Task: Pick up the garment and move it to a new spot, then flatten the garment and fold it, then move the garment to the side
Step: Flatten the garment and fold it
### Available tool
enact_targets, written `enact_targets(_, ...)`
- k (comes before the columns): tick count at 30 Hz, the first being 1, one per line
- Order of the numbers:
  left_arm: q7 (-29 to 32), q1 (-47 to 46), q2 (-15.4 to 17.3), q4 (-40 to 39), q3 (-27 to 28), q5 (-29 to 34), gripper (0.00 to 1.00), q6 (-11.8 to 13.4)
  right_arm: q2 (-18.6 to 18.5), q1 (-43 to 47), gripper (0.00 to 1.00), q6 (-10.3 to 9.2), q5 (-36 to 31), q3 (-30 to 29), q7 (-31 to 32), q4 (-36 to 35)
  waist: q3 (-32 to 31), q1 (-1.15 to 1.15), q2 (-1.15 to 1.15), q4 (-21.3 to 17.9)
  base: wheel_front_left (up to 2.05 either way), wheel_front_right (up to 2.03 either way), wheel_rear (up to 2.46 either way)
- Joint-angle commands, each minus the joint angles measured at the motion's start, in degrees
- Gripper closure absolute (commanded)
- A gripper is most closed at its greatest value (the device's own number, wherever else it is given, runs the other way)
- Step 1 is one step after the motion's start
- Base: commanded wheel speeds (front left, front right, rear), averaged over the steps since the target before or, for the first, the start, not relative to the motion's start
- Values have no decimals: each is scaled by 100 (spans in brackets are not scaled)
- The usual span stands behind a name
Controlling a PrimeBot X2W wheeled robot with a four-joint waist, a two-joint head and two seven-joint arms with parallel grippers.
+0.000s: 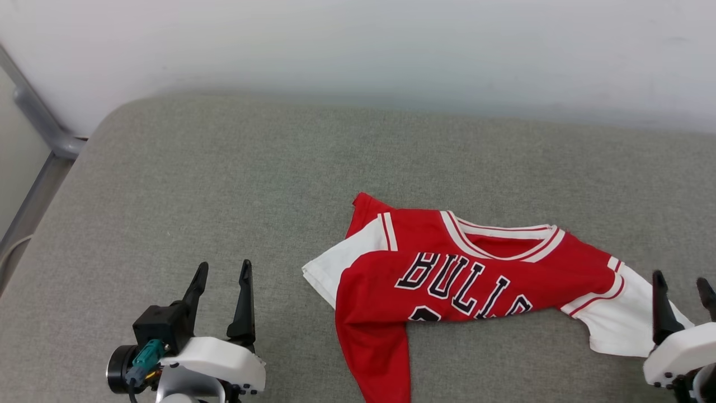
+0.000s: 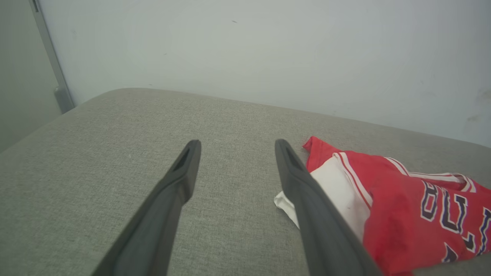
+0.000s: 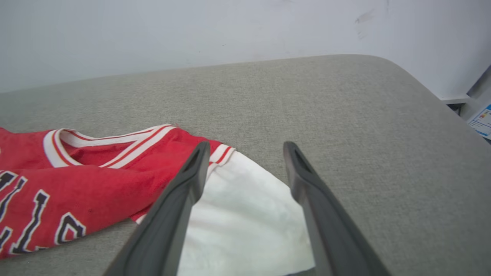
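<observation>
1. Right gripper (image 1: 681, 280) released, spread above a white sleeve of the garment (image 1: 503, 263); left gripper (image 1: 224, 266) spread, empty.
2. I read "BULL" on it.
3. It lies near-right on the grey cushion (image 1: 224, 168); room left, far.

The left gripper (image 1: 223, 266) has two long, tapering matte-black fingers (image 2: 174, 191) on a glossy white housing (image 1: 221, 358) dotted with dark screws. At the housing's 9 o'clock sit a black box (image 1: 159, 324), a teal connector (image 1: 146, 356) and a black cylinder (image 1: 118, 366). The right gripper (image 1: 681, 278) has the same black fingers and screw-dotted white shell.
</observation>
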Motion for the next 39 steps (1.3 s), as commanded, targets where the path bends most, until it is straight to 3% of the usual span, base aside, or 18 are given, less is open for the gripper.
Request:
enact_targets(1,59,80,46,4,22,-43,0,39,96,115,0,-4,-18,140,-260,-198,-130,0,0,-50,0,0,0)
enact_targets(6,259,185,147,-18,51,-112,0,52,246,408,0,-4,-50,553,-677,-814,-341,0,0,-105,0,0,0)
enact_targets(12,595,78,275,-75,81,-270,0,-47,308,775,0,-5,-142,1071,-665,-1774,-364,0,0,-212,0,0,0)
enact_targets(19,2022,-552,507,111,-109,-702,0,-412,318,937,0,-4,54,1402,-485,-2440,-27,0,0,-385,0,0,0)
enact_targets(27,4011,-1450,892,497,-364,-1216,0,-800,319,692,0,-4,248,1607,-475,-2368,531,0,0,-735,0,0,0)
enact_targets(39,5347,-2001,1130,1107,-936,-1344,0,-1052,319,336,0,-4,448,1662,-680,-1988,973,0,0,-1082,0,0,0)
